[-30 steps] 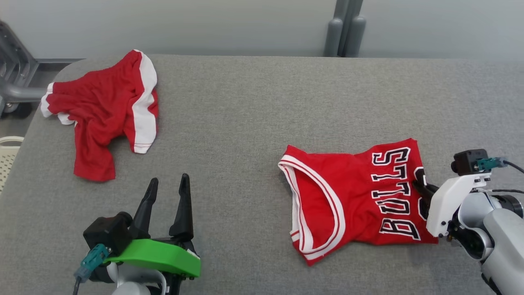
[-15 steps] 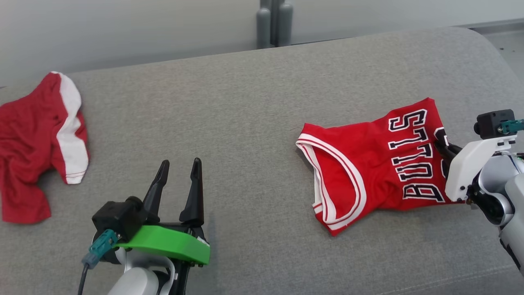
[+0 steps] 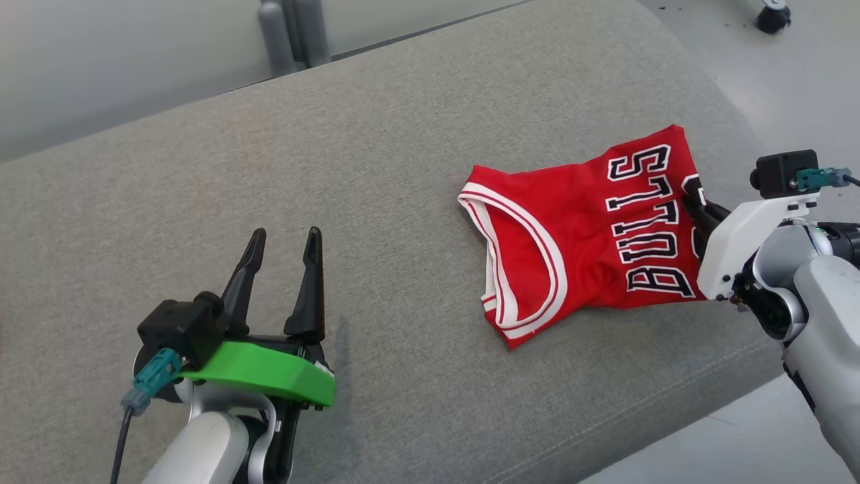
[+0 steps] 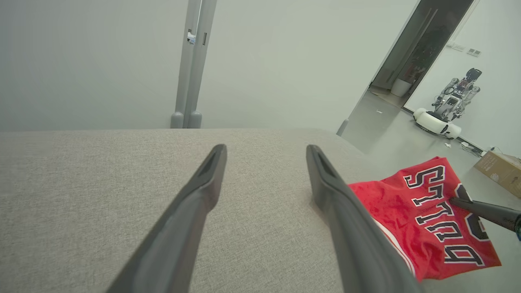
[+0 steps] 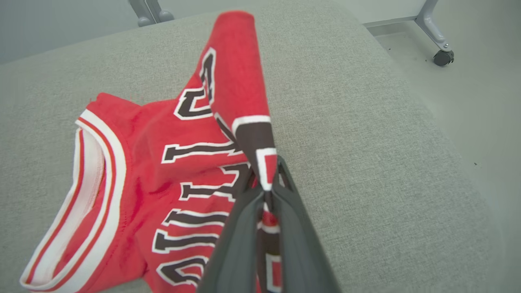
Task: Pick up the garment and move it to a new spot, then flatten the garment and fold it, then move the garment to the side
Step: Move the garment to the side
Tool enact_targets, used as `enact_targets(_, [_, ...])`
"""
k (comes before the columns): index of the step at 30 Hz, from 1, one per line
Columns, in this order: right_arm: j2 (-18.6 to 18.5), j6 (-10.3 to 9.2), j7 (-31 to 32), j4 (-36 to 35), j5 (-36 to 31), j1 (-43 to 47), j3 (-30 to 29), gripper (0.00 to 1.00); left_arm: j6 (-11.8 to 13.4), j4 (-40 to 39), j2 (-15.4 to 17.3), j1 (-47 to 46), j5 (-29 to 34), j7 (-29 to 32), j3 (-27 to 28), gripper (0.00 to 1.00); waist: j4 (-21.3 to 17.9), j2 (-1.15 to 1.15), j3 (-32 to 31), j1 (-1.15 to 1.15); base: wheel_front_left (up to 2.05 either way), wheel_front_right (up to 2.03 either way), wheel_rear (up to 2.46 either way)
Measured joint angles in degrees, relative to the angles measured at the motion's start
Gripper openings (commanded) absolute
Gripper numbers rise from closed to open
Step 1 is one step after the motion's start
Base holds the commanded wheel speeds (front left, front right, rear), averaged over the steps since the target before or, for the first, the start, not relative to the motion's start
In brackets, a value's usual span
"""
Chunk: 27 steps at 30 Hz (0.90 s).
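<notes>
The garment (image 3: 578, 235) is a red basketball jersey with black-and-white lettering and white trim, lying folded on the grey cushioned surface (image 3: 376, 154) at the right. My right gripper (image 3: 695, 205) is shut on its right edge; the right wrist view shows the fingers pinching a raised ridge of the garment (image 5: 195, 162). My left gripper (image 3: 282, 245) stands open over bare grey fabric at the lower left, well apart from the jersey. In the left wrist view the garment (image 4: 423, 219) lies to the right of the open left gripper (image 4: 264, 152), with the other arm's dark finger on it.
The surface's rounded right edge drops to a pale floor (image 3: 759, 74) close to the jersey. A caster wheel (image 3: 770, 17) stands on the floor at the top right. Grey posts (image 3: 295, 33) rise behind the surface. A cardboard box (image 4: 500, 171) sits on the floor.
The head camera has turned right, so the red-and-white shorts have left the picture. The right gripper stays shut on the jersey and the left gripper stays open.
</notes>
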Motion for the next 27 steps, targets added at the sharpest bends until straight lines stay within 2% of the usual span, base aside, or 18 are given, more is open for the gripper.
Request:
enact_targets(6, [1.93,-0.01,-1.24,3.38,-1.93,-3.92,-1.23,0.0,0.3,-0.11,0.51,-0.31,-0.09,0.13,0.76,1.0,-1.66,0.0,2.11,0.0,0.0,0.0,0.0])
enact_targets(13, [3.76,0.0,-1.91,7.87,-4.2,-10.74,-3.47,0.0,1.12,-1.19,1.76,-0.26,-0.51,0.04,2.44,1.0,0.96,0.0,3.3,0.0,0.0,0.0,0.0])
enact_targets(20, [3.31,0.0,-3.45,13.3,-5.58,-15.97,-6.59,0.0,1.7,-3.19,3.04,-0.43,-0.57,0.47,3.43,1.0,2.97,0.0,5.52,0.0,0.0,0.0,0.0])
enact_targets(27, [0.41,0.0,-6.66,21.97,-6.95,-19.12,-12.63,0.0,2.2,-5.3,4.04,-1.85,-0.03,1.53,3.58,1.0,5.08,0.0,8.64,0.0,0.0,0.0,0.0])
